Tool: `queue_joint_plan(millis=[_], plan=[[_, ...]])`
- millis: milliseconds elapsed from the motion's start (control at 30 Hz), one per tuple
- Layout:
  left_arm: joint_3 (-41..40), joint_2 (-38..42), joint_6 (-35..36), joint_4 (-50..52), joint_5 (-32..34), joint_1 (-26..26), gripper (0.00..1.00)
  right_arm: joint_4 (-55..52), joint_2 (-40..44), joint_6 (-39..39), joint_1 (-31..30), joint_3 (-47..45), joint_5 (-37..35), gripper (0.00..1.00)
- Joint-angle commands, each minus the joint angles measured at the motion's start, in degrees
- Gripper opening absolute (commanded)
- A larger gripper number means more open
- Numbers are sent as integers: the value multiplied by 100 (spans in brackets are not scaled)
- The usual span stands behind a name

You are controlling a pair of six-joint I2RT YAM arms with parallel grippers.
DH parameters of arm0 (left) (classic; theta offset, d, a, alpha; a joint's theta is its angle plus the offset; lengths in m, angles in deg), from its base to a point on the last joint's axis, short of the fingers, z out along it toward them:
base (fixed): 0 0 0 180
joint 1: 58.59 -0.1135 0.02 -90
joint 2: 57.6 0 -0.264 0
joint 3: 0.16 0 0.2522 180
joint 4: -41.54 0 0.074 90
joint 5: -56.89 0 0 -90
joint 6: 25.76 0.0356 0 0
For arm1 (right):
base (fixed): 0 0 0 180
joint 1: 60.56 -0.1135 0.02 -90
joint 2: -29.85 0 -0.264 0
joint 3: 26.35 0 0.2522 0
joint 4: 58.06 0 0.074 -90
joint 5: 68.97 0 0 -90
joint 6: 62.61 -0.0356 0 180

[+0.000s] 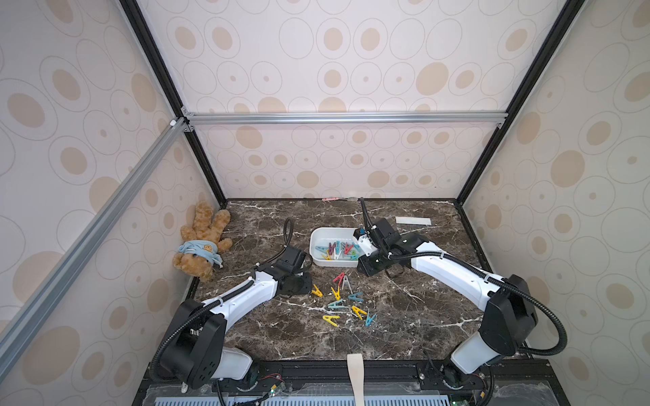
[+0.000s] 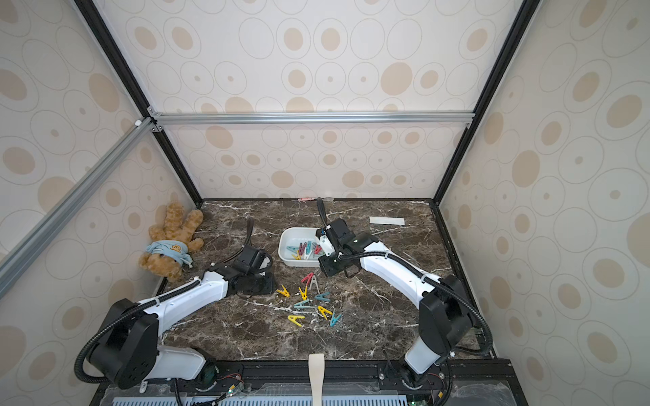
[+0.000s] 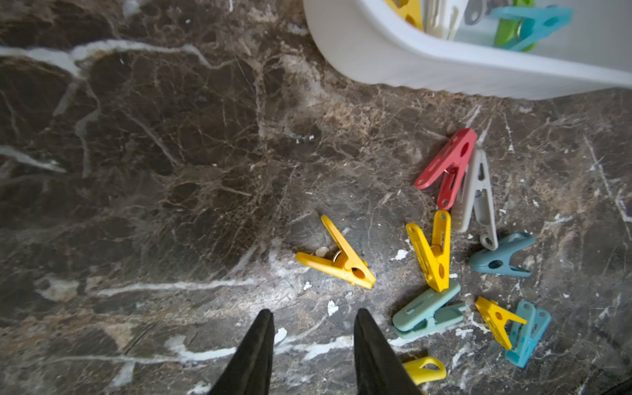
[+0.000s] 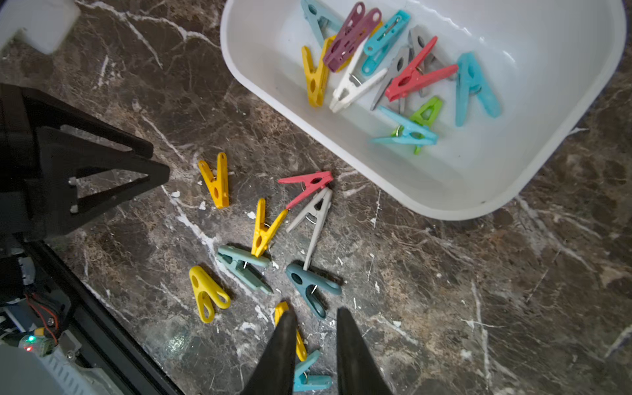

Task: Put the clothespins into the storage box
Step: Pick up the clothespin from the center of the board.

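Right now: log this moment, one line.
left fingers: open | right fingers: open | white plastic storage box: part-filled | coloured plastic clothespins: several outside

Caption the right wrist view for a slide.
Open right gripper above loose clothespins; more lie in the storage box.

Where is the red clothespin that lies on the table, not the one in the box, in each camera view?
Both top views: the red clothespin lies at the far end of the loose bunch, just in front of the white box.
Left wrist: it lies between the box and a yellow clothespin.
Right wrist: it lies just outside the box wall.
Shared landmark: the grey clothespin lying against it.
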Motion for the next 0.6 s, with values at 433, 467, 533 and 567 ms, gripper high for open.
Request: queue_joint_plan(millis=[433,467,533,567], plan=[[980,-1142,84,66,260,250,38,870,170,-155,12,-529,256,23],[1042,-1209,85,92,291,268,38,901,175,-161,12,-567,274,23],[1141,-1376,85,115,287,325,38,958,183,-173,12,-688,301,23],[1195,-1448,82,137,298,358,37,984,196,-177,12,-728,303,23]])
